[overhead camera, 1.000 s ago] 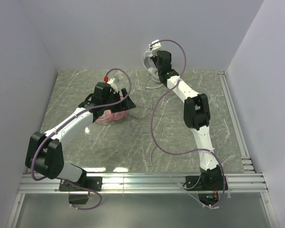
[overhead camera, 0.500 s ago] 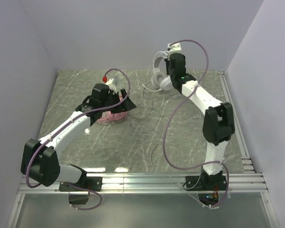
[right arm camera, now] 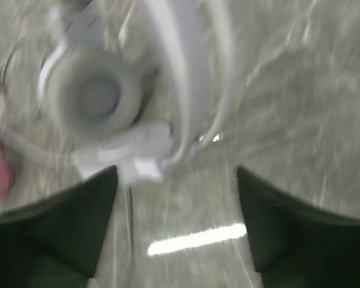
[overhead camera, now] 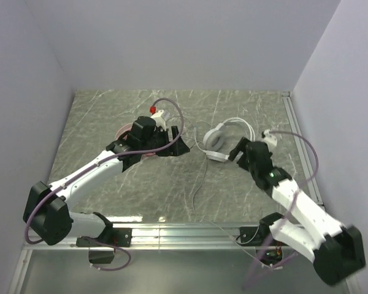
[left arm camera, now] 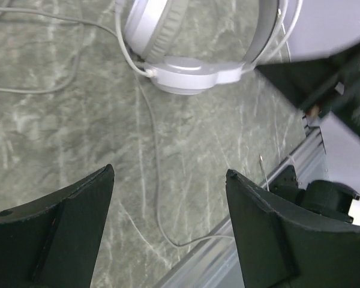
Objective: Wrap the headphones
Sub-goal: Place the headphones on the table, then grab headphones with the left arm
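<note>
Pale lavender walls (overhead camera: 172, 43) box in a grey-green table (overhead camera: 147, 196) with a marbled, faintly glossy top and a ribbed metal rail (overhead camera: 184, 233) along its near edge. My left arm (overhead camera: 92, 168) reaches across the middle; my right arm (overhead camera: 294, 199) bends in low from the right. Between their ends, right of centre, the white headphones (overhead camera: 224, 139) lie on the table, with a smooth plastic band and round earcups with grey padded cushions. The pink headphones (overhead camera: 122, 130) show only as a curved sliver behind my left arm. My left gripper (left arm camera: 169, 174) stands wide, nothing between its blunt black fingers, just short of the white set. My right gripper (right arm camera: 176, 173) is spread too and empty, the band just beyond its tips, though that view is blurred. A thin pale cable (left arm camera: 155, 180) trails from one earcup toward the rail.
</note>
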Available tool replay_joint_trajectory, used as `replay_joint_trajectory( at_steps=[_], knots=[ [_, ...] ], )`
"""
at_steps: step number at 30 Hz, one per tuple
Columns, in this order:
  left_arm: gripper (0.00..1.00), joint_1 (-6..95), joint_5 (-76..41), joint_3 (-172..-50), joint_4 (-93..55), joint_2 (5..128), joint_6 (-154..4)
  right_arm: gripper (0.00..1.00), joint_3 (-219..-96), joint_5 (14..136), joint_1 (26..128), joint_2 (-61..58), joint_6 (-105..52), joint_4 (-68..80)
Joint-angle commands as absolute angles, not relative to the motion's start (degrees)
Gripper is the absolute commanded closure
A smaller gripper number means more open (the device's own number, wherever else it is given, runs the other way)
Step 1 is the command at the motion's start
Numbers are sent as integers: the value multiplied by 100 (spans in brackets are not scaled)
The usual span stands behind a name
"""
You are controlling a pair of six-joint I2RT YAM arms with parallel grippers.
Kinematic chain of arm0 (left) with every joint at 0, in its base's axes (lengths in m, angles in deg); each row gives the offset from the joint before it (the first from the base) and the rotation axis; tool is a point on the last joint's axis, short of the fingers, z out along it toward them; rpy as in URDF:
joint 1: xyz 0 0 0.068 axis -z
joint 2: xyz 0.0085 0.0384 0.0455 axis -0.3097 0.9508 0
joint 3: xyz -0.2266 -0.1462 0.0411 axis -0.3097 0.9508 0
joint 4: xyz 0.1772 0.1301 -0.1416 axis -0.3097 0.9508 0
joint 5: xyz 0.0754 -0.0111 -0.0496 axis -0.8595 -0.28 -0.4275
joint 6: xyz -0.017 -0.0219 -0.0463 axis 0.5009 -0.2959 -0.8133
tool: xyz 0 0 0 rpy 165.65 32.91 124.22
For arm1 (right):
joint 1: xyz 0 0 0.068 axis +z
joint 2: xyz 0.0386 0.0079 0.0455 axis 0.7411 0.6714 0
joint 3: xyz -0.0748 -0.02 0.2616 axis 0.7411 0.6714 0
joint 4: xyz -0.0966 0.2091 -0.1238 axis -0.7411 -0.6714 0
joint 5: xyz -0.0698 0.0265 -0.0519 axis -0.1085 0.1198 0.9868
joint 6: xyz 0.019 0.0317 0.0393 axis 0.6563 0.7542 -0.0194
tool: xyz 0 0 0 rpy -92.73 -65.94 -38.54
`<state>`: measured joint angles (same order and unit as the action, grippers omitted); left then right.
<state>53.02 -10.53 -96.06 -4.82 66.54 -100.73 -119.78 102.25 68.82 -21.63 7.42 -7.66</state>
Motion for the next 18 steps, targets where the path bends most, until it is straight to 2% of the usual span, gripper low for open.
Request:
replay_joint_trajectory(
  at_steps=[1,2,6,13,17,18],
  knots=[
    [20,5495,-1287,-9607,-554,6276,-10039,3,-11234,9710,7252,-3436,1288,-967],
    [20,5522,-1296,-9581,-571,6250,-10048,3,-11067,9778,7304,-3953,1322,-1125],
    [20,5706,-1402,-9466,-597,6135,-10065,1,-11213,10217,7288,-4608,1094,-1916],
    [20,5891,-1542,-9448,-475,6021,-10039,0,-12540,11642,7104,-3547,708,-3139],
    [20,5970,-1534,-9458,-387,5959,-9995,0,-12480,10994,5972,-3352,111,-2604],
    [20,5979,-1542,-9466,-395,5968,-9995,0,-12480,10818,5421,-3291,5,-2446]
  ],
)
